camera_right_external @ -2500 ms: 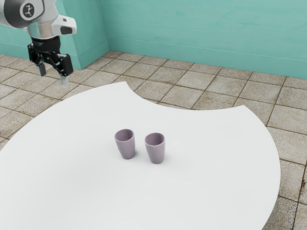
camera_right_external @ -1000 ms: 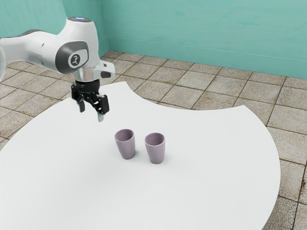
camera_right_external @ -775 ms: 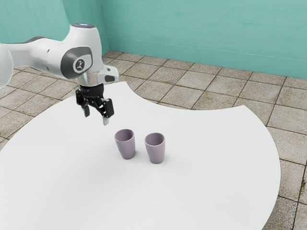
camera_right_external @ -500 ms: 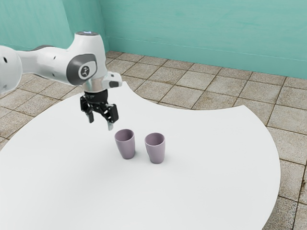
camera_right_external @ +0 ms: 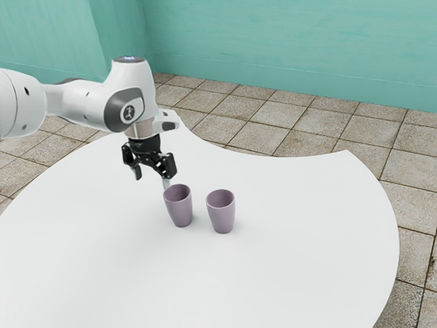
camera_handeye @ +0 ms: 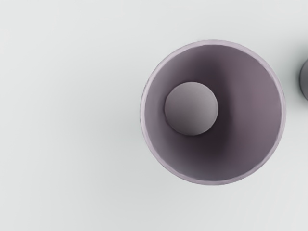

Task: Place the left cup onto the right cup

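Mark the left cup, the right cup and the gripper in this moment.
left cup (camera_right_external: 177, 208): exterior view, on its outer wall.
right cup (camera_right_external: 220, 214): exterior view, on its outer wall.
gripper (camera_right_external: 151, 177): exterior view, midway between its open fingertips.

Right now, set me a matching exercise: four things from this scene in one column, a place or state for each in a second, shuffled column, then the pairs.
Things
1. gripper
2. left purple cup
3. right purple cup
4. white table

Places or states
A. carries both cups
B. upright, on the exterior view's right of its twin
C. open, hanging above the table by a cup's rim
D. upright and empty, just under the hand

Pairs: 1-C, 2-D, 3-B, 4-A
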### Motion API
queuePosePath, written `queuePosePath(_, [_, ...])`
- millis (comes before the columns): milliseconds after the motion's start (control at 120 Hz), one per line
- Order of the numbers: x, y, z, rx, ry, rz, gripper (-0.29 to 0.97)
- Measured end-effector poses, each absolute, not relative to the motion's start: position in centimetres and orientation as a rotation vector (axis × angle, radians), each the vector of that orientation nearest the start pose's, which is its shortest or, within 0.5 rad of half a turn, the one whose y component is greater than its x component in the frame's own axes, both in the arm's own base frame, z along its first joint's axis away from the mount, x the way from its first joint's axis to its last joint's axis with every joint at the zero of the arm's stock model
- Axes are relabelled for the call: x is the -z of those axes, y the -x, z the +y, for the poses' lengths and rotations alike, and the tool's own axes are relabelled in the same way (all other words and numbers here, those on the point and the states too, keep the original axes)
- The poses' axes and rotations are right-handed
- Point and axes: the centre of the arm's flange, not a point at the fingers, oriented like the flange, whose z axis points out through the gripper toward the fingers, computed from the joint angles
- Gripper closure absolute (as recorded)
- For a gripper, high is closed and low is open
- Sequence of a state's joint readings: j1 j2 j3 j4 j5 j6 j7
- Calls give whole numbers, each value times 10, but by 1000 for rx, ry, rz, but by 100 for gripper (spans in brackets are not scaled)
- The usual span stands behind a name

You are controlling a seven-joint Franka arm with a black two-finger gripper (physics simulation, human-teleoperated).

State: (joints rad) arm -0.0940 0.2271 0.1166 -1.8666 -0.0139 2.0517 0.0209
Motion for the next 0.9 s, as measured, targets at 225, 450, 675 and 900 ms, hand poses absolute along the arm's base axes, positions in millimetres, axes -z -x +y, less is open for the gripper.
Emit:
queuePosePath(225, [-376,-616,9,-43,3154,-50,0])
queuePosePath(450, [-364,-630,21,-30,3173,-115,0])
queuePosePath(675, [-353,-634,24,-35,3182,-140,0])
queuePosePath(900, [-343,-635,24,-48,3181,-146,0])
